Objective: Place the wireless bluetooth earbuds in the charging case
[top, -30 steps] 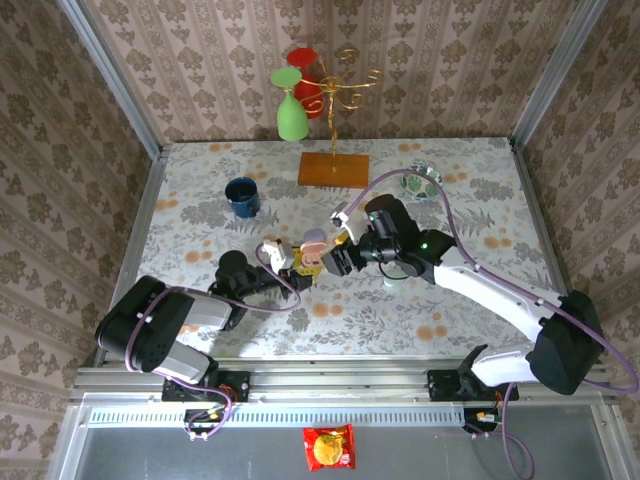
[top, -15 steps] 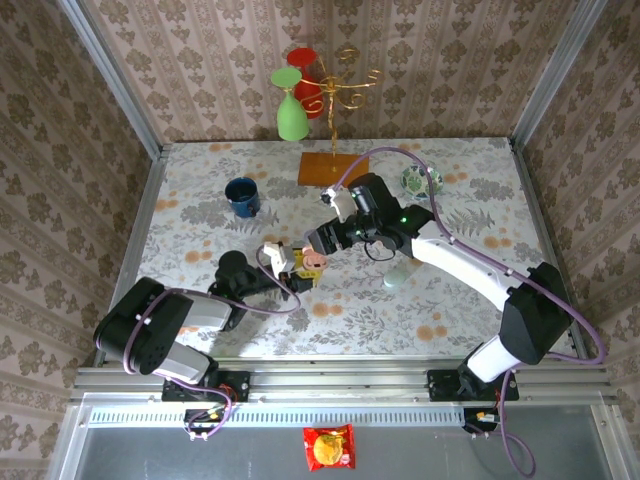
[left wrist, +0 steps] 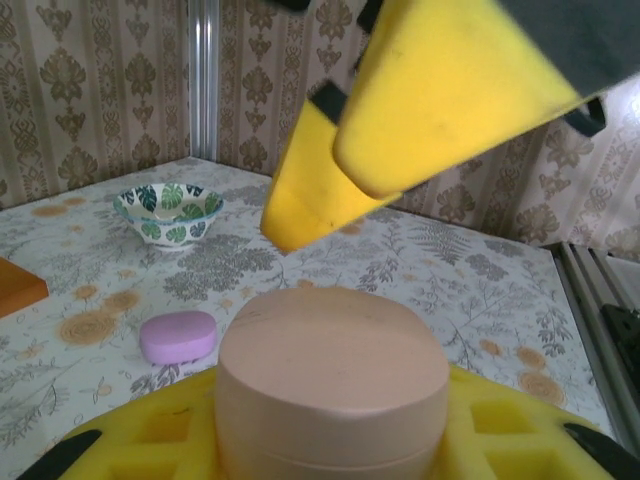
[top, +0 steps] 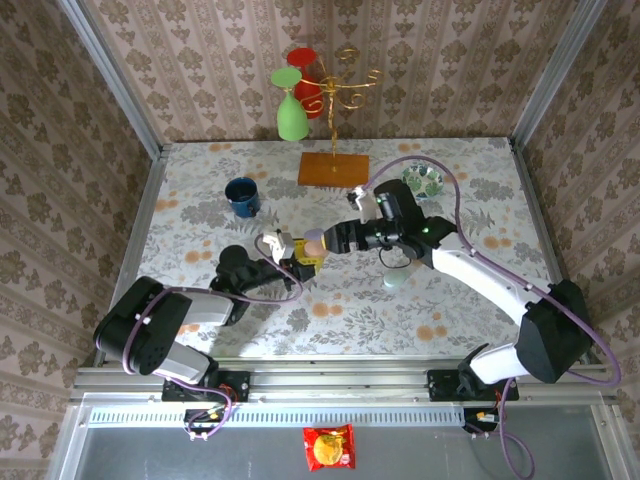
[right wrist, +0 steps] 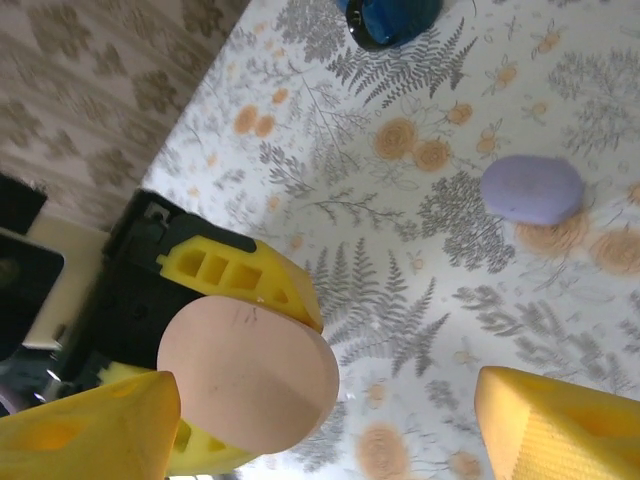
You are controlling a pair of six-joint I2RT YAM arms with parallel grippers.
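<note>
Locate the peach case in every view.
Top external: peach case mid-table.
Left wrist: bottom centre, close up.
Right wrist: lower left.
Shared landmark: yellow fingers of the left gripper clamping it.

Damask wallpaper walls (top: 200, 60), floral tbl (top: 470, 190), alu frame (top: 112, 75).

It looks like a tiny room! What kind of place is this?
Probably a robot test booth dressed like a home: wallpaper walls in a metal frame, a flowery table, two robot arms bolted down.
</note>
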